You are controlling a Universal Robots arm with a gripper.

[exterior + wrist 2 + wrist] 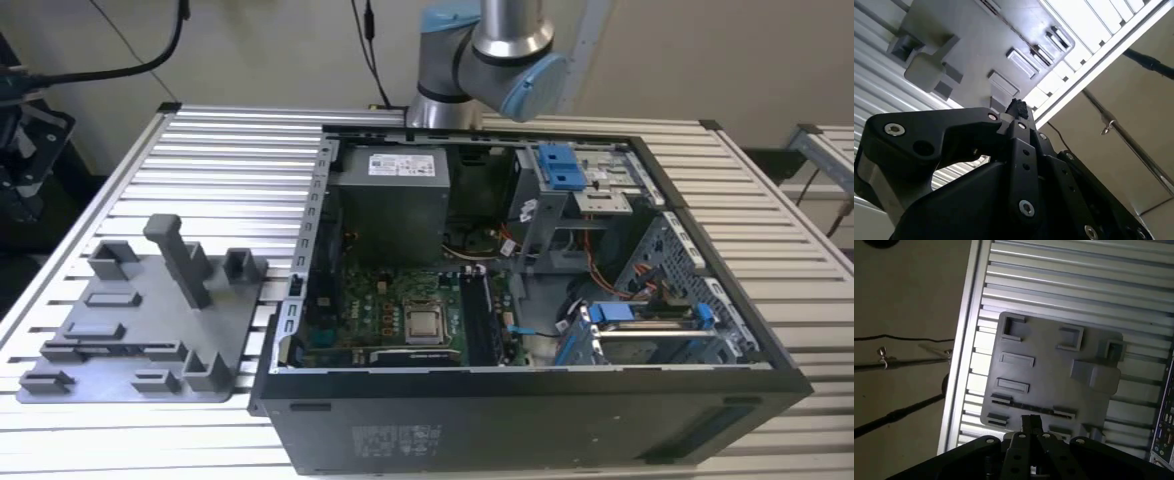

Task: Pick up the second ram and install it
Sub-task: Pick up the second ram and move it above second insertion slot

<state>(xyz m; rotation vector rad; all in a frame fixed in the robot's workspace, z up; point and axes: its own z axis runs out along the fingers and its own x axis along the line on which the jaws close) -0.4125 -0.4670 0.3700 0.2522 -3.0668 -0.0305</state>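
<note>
Hovering above the grey plastic tray (1054, 370), the claw (1031, 423) is pointing down toward the row of small holders along one edge of the tray. Its two fingers are looking pressed together, with nothing pinched between them. The memory stick (1014, 404) appears to be sitting edge-on in a long holder on the tray. It shows as a thin dark strip, probably stood that way so its flat sides can be gripped. Beside the tray, the computer case (534, 420) is lying open.
</note>
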